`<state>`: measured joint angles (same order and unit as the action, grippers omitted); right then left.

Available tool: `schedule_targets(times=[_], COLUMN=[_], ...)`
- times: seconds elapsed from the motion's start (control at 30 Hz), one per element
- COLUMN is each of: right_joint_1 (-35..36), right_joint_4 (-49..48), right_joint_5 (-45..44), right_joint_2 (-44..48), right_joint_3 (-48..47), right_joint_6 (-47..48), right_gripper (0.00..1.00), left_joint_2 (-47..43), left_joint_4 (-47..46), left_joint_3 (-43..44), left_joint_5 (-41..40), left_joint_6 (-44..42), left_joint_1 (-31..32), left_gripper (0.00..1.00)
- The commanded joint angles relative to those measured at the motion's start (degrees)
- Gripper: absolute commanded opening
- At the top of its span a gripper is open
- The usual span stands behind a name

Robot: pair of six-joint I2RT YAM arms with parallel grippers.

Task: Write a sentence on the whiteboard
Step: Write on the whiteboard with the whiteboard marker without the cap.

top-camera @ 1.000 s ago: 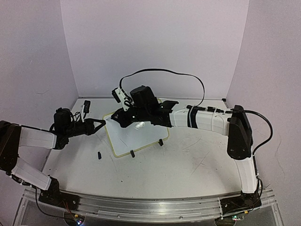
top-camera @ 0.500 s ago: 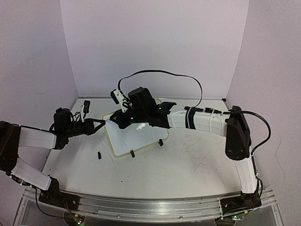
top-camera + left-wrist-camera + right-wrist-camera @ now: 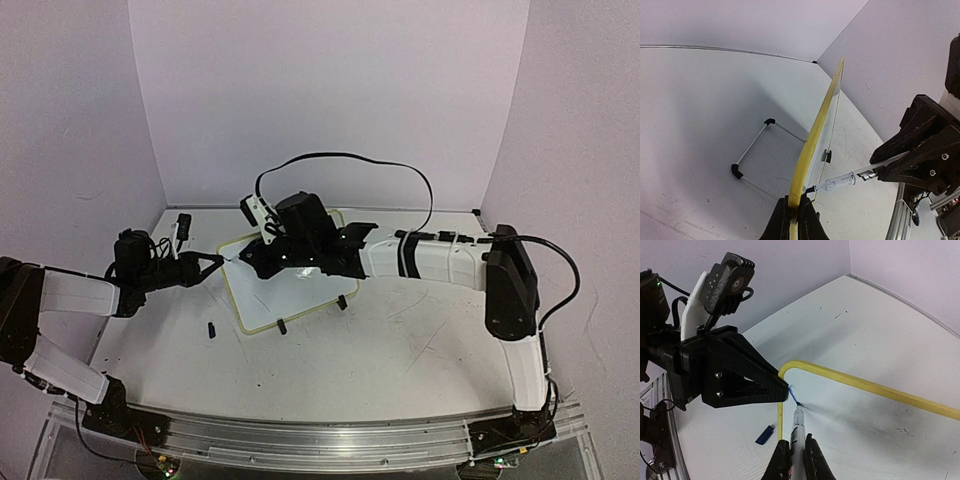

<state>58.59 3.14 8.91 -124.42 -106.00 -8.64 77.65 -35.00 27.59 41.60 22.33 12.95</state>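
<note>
From above, the whiteboard (image 3: 300, 300) sits left of centre on the table (image 3: 420, 350). The left jaws are closed on its left corner. The right arm (image 3: 430, 255) reaches across it, and its jaws hold a marker over that same corner.

The left wrist view shows the board edge-on, propped at a slant on its wire stand (image 3: 752, 150). The left jaws are clamped on the yellow frame, with the marker (image 3: 840, 181) coming in from the right.

In the right wrist view the right jaws are shut on the marker's barrel. Its tip rests on the white surface right beside the left jaws, where a short blue stroke (image 3: 792, 391) shows. A small blue cap (image 3: 767, 434) (probably the marker's) lies on the table nearby.

The risks, as I judge them:
- The tip is working so close to the left jaws that a leftward stroke could strike them or run off the frame.
- Pressing too hard could push the slanted board back or twist it in its grip.

Compared with a second ago, the right wrist has shifted only slightly over that corner. The left arm and the board look unmoved.
</note>
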Motion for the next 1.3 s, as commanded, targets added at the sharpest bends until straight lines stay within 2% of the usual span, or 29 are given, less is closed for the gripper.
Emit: schedule_targets(times=[0.0,0.43,0.7,1.13,1.27], right_joint_1=[-1.4,-1.8,-0.2,-0.3,-0.3], right_joint_4=[-1.9,-2.6,-6.3,-6.9,-6.8], right_joint_5=[-5.6,-7.8,1.0,1.2,-1.2], right_joint_2=[3.8,5.4,7.6,6.5,6.4], right_joint_3=[2.2,3.9,6.5,6.0,5.7], right_joint_6=[-0.4,-1.0,1.6,1.2,0.8], right_gripper=[0.00,0.00,0.00,0.00,0.00], left_joint_2=[-1.6,-1.4,-1.2,-1.1,-1.2], left_joint_4=[-1.5,-1.5,-1.5,-1.5,-1.5], left_joint_3=[-0.3,0.0,0.3,0.4,0.4], left_joint_5=[0.9,1.6,1.6,2.0,2.2], left_joint_6=[-0.2,0.0,0.2,0.3,0.3], left_joint_1=[-0.1,-0.1,-0.1,-0.1,-0.1], left_gripper=[0.00,0.00,0.00,0.00,0.00])
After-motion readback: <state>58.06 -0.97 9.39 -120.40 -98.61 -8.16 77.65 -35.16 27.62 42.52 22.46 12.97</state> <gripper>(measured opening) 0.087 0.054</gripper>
